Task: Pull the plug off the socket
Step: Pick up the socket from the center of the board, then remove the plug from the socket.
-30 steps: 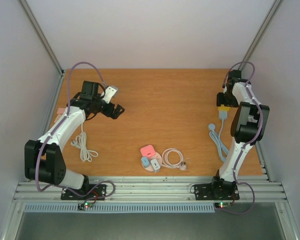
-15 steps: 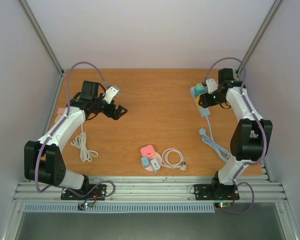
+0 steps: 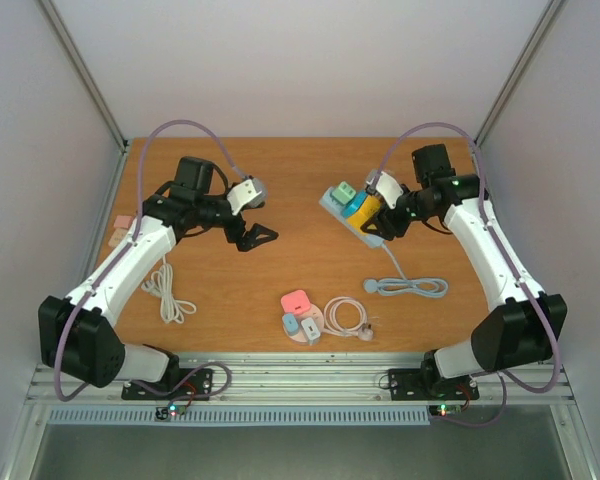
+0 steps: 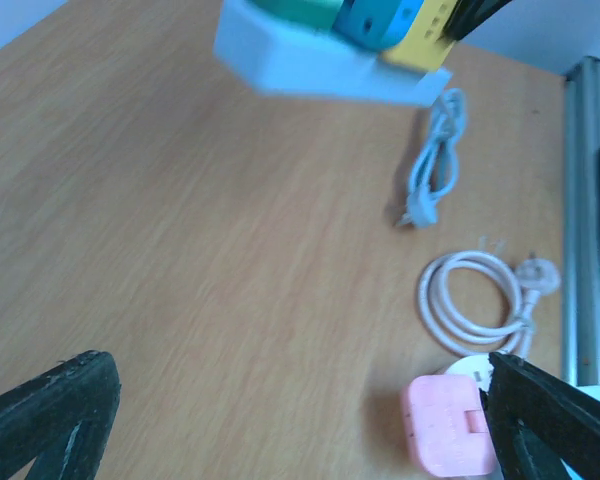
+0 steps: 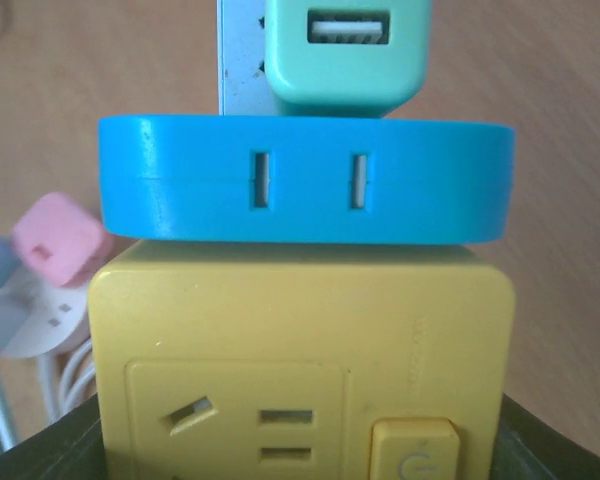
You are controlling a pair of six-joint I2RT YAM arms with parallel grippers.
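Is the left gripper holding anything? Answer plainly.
No, the left gripper is wide open, with the tabletop and a pink plug lying on it showing between its two sides.

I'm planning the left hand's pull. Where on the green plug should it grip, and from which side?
Probably by its two flat side faces, the left hand coming from the free end of the power strip. The green plug sits outermost there, the blue adapter close behind it, and the right hand grips the yellow adapter at the other end.
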